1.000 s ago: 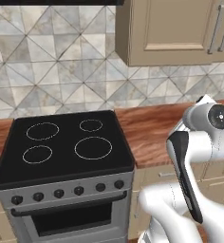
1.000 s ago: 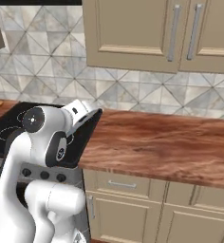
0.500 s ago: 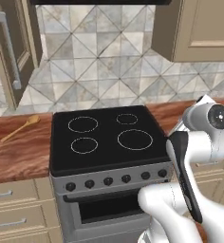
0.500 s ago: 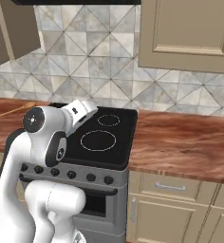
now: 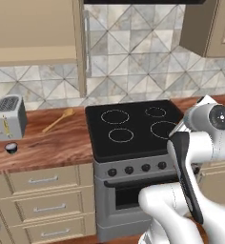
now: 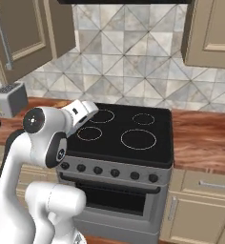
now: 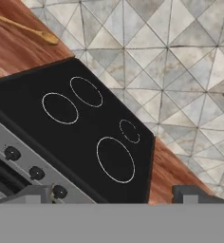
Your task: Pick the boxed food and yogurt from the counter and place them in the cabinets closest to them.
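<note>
Little looks done: the yogurt [image 5: 11,147] sits on the table [image 5: 52,143] just in front of the toaster [image 5: 8,117], below an open cabinet [image 5: 35,31], while the pincer [image 7: 112,193], spread wide and empty, hangs over the stove [image 5: 133,128].

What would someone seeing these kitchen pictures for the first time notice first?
Probably the black stove with its four ring burners, set in the middle of the counter, with the white arm folded in front of it. Left of the stove lie a wooden spoon, a grey toaster and, just in front of the toaster, the small dark yogurt.
</note>
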Motion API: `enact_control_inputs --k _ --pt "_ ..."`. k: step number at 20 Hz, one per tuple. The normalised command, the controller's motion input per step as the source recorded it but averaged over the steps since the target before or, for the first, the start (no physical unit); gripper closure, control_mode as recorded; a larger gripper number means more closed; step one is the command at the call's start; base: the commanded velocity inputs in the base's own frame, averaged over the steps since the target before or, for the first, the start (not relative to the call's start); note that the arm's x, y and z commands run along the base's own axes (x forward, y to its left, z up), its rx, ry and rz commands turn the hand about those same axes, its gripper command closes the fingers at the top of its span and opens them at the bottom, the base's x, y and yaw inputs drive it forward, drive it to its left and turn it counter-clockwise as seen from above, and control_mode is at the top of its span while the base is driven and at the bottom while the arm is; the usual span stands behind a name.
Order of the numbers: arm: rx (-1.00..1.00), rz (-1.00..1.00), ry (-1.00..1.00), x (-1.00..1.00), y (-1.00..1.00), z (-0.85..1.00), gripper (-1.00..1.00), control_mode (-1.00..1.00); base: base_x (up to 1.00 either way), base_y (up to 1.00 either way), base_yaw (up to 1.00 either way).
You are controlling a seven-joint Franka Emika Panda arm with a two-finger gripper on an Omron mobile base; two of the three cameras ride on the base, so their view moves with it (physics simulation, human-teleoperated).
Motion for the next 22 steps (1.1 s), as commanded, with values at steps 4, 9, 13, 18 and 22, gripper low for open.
enact_control_inputs --k 4,9,13,18,22 --pt "0.0 0.0 0.0 0.0 0.0 0.0 -1.0 1.0 -0.28 0.78 0.0" --pt "0.0 0.0 0.0 0.0 0.0 0.0 -1.0 1.0 -0.28 0.78 0.0" --pt "0.0 0.0 0.0 0.0 0.0 0.0 -1.0 1.0 -0.25 0.8 0.0" --pt "0.0 0.0 0.0 0.0 0.0 0.0 -1.0 1.0 -0.25 0.81 0.0" --pt "0.0 0.0 0.0 0.0 0.0 0.0 -1.0 1.0 -0.24 0.82 0.0"
